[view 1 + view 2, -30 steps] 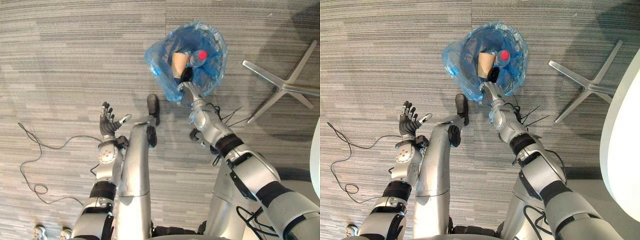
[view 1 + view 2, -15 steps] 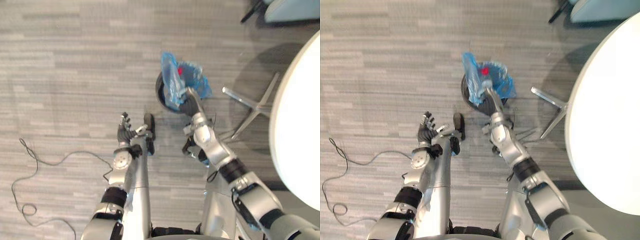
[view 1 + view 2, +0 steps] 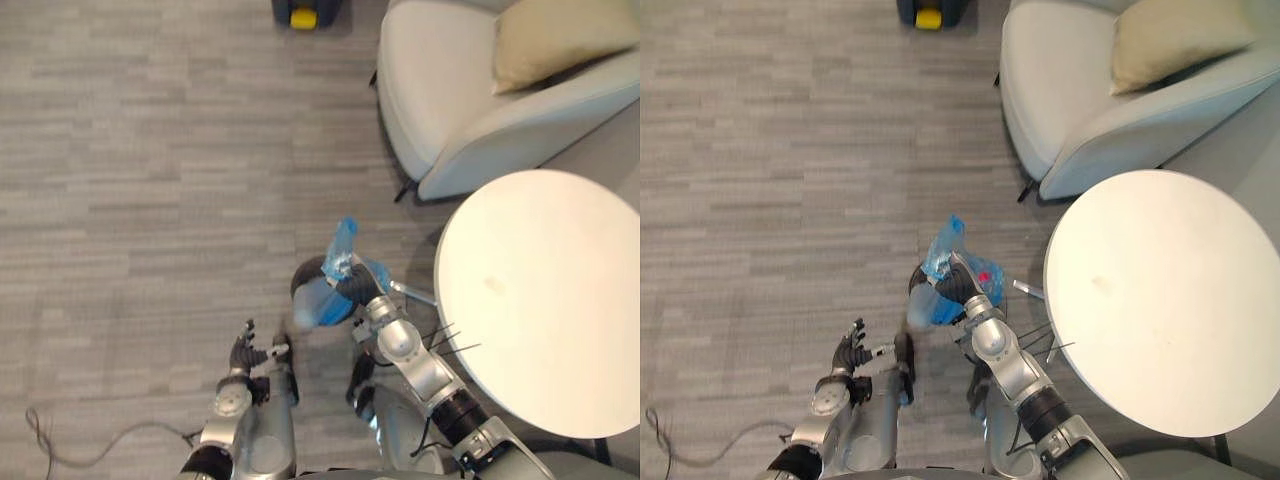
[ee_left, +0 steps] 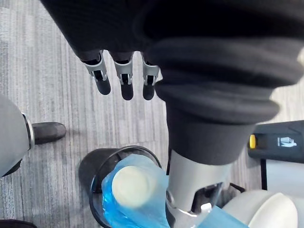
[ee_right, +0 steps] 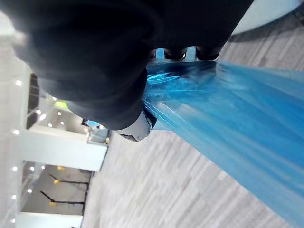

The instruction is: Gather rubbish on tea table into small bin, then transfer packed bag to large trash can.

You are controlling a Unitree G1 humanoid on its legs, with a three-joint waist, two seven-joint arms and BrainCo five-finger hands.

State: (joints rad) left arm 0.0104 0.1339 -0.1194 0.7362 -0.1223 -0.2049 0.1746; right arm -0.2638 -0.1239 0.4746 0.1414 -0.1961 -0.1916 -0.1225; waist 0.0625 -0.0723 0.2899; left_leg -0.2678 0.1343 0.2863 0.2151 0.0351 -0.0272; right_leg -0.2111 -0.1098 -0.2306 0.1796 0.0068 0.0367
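Note:
My right hand (image 3: 352, 288) is shut on the gathered top of the blue plastic bag (image 3: 326, 303), and its fingers curl over the stretched blue film (image 5: 228, 109) in the right wrist view. The bag hangs partly in the small black bin (image 4: 93, 172) on the floor. A pale cup (image 4: 131, 185) shows inside it. A loose corner of the bag (image 3: 945, 240) sticks up above the hand. My left hand (image 3: 244, 353) is open with straight fingers (image 4: 124, 81), held low to the left of the bin, touching nothing.
The round white tea table (image 3: 540, 300) stands right of the bin, its top bare. A pale armchair (image 3: 470, 90) with a cushion (image 3: 555, 35) is beyond it. A dark object with a yellow part (image 3: 302, 12) sits on the floor at the far edge.
The camera has risen and the whole picture has pulled back. The bag's open mouth has been gathered into a narrow bunch and pulled upward in my right hand. The left hand stays open.

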